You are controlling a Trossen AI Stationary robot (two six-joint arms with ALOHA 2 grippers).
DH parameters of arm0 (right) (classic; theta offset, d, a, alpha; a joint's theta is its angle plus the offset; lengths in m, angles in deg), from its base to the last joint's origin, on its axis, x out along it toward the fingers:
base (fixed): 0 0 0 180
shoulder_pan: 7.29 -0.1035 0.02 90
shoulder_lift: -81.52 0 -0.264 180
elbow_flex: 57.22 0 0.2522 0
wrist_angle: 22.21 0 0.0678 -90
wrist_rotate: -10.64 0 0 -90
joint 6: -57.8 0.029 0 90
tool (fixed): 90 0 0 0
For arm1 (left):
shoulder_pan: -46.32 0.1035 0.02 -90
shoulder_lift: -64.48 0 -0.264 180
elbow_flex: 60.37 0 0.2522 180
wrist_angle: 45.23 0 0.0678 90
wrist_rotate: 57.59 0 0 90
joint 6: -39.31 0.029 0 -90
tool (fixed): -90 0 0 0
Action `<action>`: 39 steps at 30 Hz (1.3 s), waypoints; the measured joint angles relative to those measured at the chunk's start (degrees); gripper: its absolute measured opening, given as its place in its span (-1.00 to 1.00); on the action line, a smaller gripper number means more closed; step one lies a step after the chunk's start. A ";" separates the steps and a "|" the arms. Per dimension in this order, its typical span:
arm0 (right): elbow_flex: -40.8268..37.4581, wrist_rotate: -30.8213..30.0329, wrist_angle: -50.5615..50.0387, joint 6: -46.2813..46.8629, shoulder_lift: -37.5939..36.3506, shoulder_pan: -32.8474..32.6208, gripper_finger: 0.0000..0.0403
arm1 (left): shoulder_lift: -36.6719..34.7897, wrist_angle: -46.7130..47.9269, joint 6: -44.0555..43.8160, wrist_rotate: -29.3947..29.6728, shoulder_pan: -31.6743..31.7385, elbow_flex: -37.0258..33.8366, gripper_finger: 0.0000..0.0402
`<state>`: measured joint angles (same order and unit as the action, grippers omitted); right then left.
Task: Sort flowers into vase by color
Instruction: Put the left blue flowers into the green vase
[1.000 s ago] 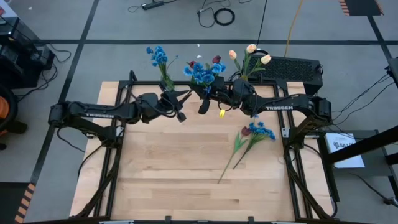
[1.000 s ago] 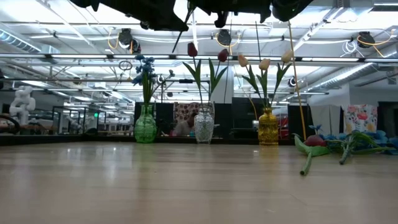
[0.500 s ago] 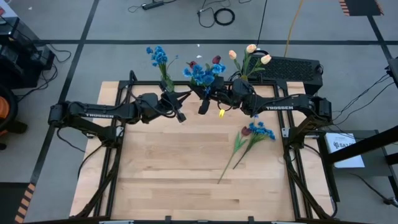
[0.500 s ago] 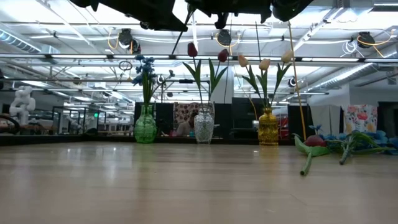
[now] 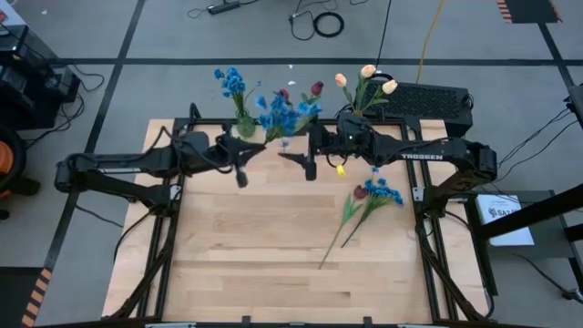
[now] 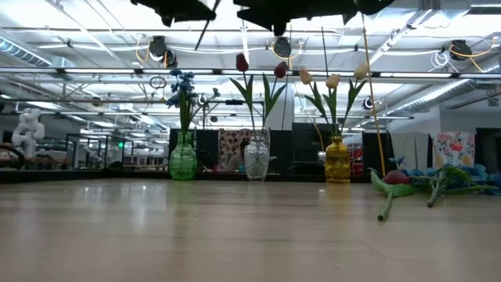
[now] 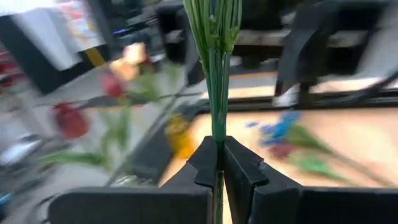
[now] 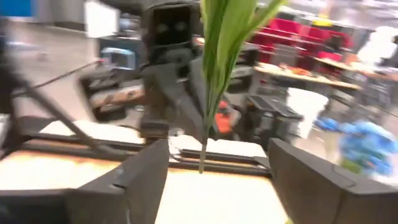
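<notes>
A grey floor (image 5: pixel 91 36) crossed by dark tape lines surrounded the wooden table (image 5: pixel 255 246). Cables (image 5: pixel 319 20) lay beyond the table. Ceiling lights (image 6: pixel 438 86) ran overhead.

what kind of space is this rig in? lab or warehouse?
Looks like a robotics lab in an open industrial hall: exposed ceiling ducts and strip lights, cables on the taped floor, and other workbenches behind the table.
</notes>
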<state>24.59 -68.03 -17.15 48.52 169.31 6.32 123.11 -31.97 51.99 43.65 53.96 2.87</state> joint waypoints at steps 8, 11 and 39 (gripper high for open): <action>-0.02 13.28 13.54 5.34 2.95 0.16 0.38 | -1.30 0.47 -0.19 -15.31 0.24 0.01 -0.91; -0.02 15.00 18.58 8.18 4.84 0.21 0.38 | -0.51 -1.64 0.03 -17.40 0.24 -0.01 -0.91; -0.02 21.78 25.91 9.51 6.84 -0.21 -0.16 | 3.25 -3.75 1.32 -18.70 1.42 -0.06 -0.91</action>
<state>24.57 -46.25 8.76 58.04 176.15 6.10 126.37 -35.72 53.31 24.95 55.37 2.82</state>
